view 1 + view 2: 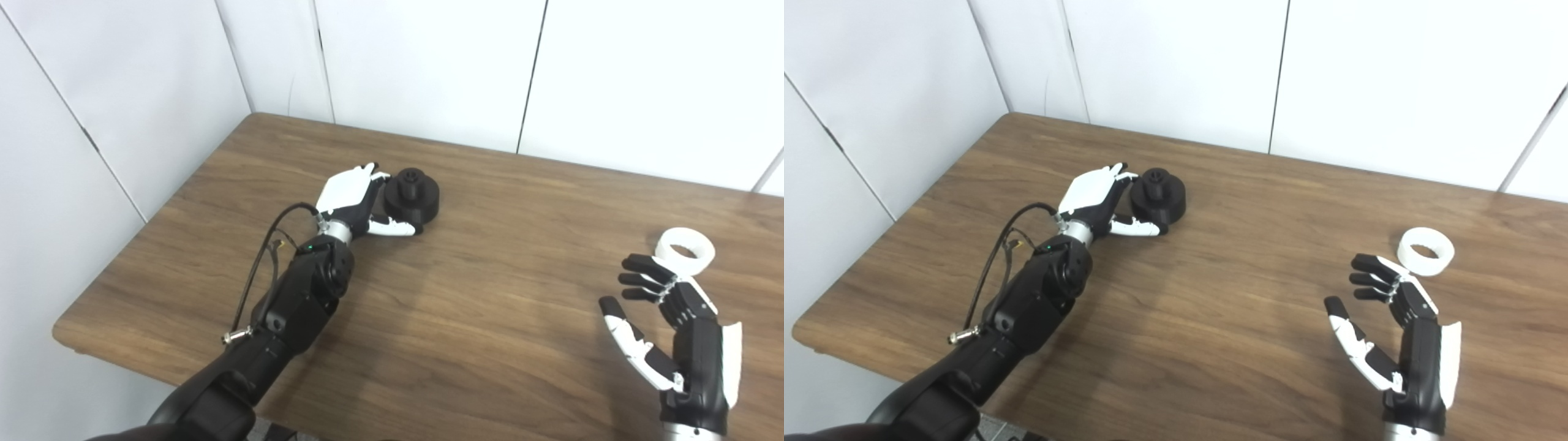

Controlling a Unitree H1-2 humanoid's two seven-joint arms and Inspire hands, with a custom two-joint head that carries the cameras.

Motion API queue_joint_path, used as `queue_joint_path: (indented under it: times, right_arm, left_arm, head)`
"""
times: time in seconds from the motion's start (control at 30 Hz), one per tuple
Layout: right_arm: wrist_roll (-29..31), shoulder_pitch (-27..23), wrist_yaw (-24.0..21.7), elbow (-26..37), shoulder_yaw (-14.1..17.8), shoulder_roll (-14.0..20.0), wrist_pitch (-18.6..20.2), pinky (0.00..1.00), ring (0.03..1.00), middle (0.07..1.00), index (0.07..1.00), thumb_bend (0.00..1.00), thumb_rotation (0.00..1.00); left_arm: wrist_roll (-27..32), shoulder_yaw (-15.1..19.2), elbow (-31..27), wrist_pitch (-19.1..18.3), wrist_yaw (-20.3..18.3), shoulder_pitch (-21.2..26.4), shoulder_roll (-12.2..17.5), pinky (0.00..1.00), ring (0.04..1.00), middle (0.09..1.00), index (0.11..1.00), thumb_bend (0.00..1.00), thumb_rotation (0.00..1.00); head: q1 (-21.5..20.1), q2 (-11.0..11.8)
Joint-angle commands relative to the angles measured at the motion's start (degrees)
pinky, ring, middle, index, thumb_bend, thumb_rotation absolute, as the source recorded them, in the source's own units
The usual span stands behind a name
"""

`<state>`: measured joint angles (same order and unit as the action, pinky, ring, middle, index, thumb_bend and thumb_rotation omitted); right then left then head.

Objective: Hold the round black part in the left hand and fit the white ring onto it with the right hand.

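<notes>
Right hand [1396, 331] open near white ring [1426, 252]; left hand [1099, 202] (fingers spread) against black part [1159, 196].

Two head cameras, side by side, looked down and forward from above the near edge; both shared part of the desk [490, 343], white wall panels [1176, 61] behind, at moderate range.

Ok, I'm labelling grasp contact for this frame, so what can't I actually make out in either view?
- Left hand on the black part: both views show the hand's back, which hides the palm side, so firm contact or lift is unclear.
- White ring: in the left eye view the right hand's fingers overlap its near edge; whether they touch is unclear.
- Right hand: wrist cut off by the bottom edge.
</notes>
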<state>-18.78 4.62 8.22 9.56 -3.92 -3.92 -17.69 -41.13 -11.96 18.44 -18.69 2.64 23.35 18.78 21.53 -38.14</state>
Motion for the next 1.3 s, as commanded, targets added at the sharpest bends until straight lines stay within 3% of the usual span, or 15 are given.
queue_joint_path:
  times: [0.0,0.07,0.2,0.43,0.83,1.27]
  right_arm:
    - [0.3,3.2,-0.2,1.5,0.2,1.0,-0.5,0.55,0.626,0.678,0.677,0.53,0.22]
    - [0.3,3.3,-0.3,1.6,0.2,1.1,-0.5,0.54,0.622,0.676,0.679,0.53,0.21]
    - [0.3,3.4,-0.4,2.0,0.2,1.0,0.0,0.54,0.623,0.677,0.679,0.53,0.21]
    - [0.8,3.5,-0.5,2.2,0.5,1.0,0.0,0.54,0.611,0.676,0.678,0.53,0.19]
    - [0.6,3.4,-0.6,2.3,0.7,1.0,0.2,0.53,0.604,0.676,0.678,0.53,0.20]
    - [0.1,3.1,-0.4,2.2,0.5,0.5,0.1,0.52,0.600,0.672,0.677,0.53,0.19]
  left_arm:
    - [4.4,2.2,1.0,3.1,1.3,1.8,-1.1,0.92,0.997,0.994,0.796,0.95,0.49]
    - [8.2,4.9,2.5,5.5,3.2,1.9,-2.6,0.90,0.967,0.962,0.743,0.93,0.40]
    - [10.9,7.4,5.2,9.6,7.1,1.9,-4.1,0.81,0.923,0.923,0.687,0.87,0.32]
    - [11.6,7.4,8.4,14.1,11.8,2.0,-4.4,0.78,0.896,0.902,0.637,0.79,0.25]
    - [12.0,6.6,8.4,14.2,12.8,1.7,-4.3,0.77,0.884,0.889,0.596,0.77,0.23]
    - [12.2,4.1,3.7,10.9,8.3,-0.9,-3.7,0.76,0.908,0.905,0.589,0.82,0.26]
  head:
    - [0.0,-0.1]
    - [-0.1,-0.1]
    - [-0.2,-0.3]
    - [-0.1,-0.4]
    - [-0.2,-0.5]
    - [-0.9,-0.7]
